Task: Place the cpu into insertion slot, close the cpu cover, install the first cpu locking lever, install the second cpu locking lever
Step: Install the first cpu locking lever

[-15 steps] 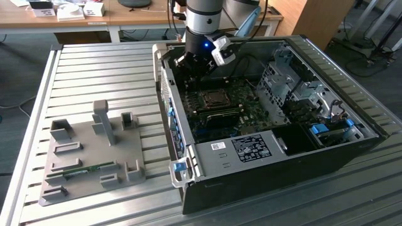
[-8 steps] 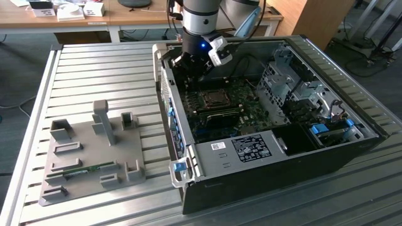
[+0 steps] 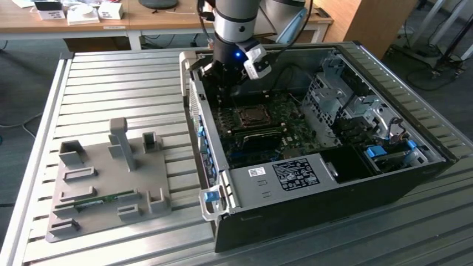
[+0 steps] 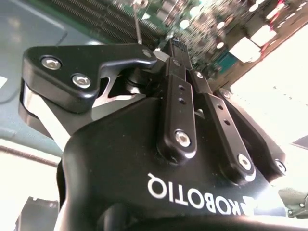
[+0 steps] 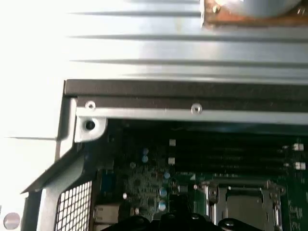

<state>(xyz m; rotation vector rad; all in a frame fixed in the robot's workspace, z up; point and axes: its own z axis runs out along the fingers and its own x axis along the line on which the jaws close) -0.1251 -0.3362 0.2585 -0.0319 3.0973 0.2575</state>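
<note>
Inside the open computer case, my gripper hangs just above the green board. It is a little behind the insertion slot and toward the exterior view's left. In the first wrist view the cpu cover lies flat as a silver frame, with the pale cpu showing through its cut-out. In the second wrist view my gripper has its black fingers drawn together at the tips. A thin metal rod rises right beside them; whether they touch it is hidden.
The case's side wall and rear grille stand close around the gripper. Black memory slots run beside the socket and a drive cage fills the exterior view's right. A grey fixture plate lies left of the case.
</note>
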